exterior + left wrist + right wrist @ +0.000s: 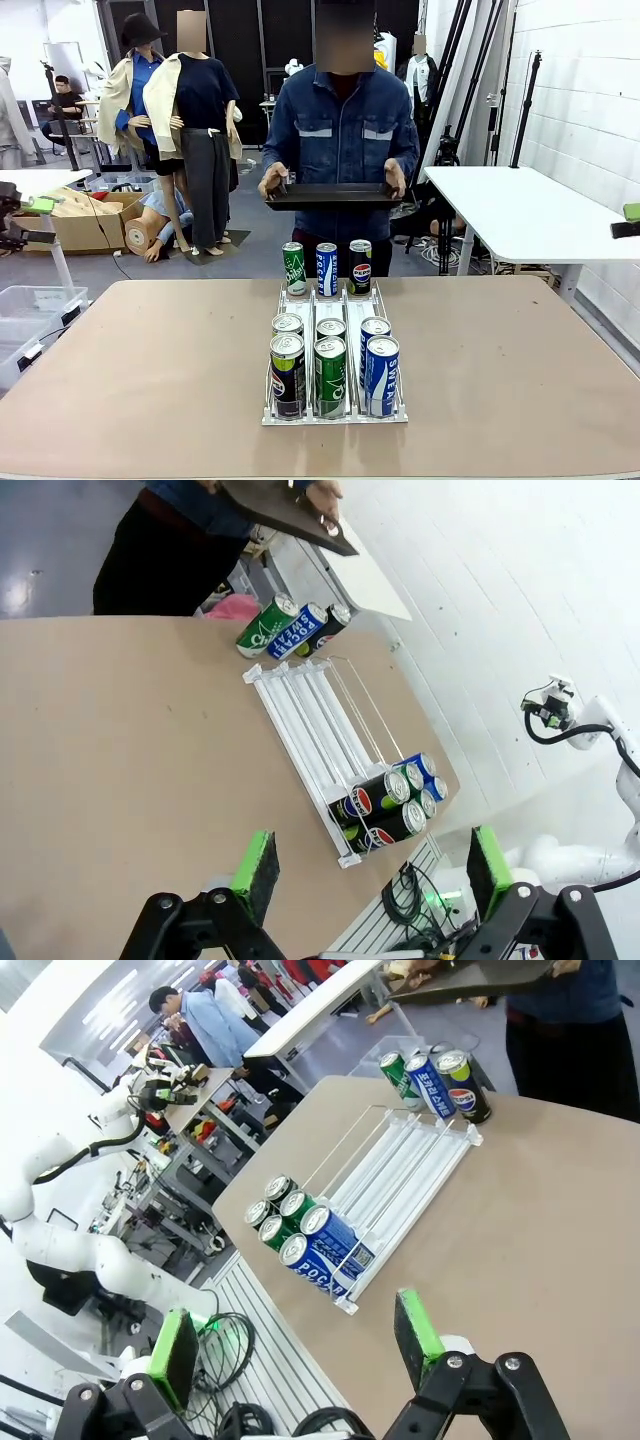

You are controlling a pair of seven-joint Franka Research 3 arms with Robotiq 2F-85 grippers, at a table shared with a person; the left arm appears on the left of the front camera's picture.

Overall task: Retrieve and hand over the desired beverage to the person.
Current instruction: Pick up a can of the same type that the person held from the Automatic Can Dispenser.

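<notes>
Our left claw (372, 880) and right claw (297, 1350) both gape wide, empty; the upright cans (329, 365) stand ahead, seemingly midway between them.

Lab workspace: white worktables (520, 215), black stands (527, 100), cardboard boxes (85, 228)

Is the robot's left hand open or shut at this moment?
Open. In the left wrist view the left hand has its two green pads standing wide apart, with nothing gripped between them.
</notes>
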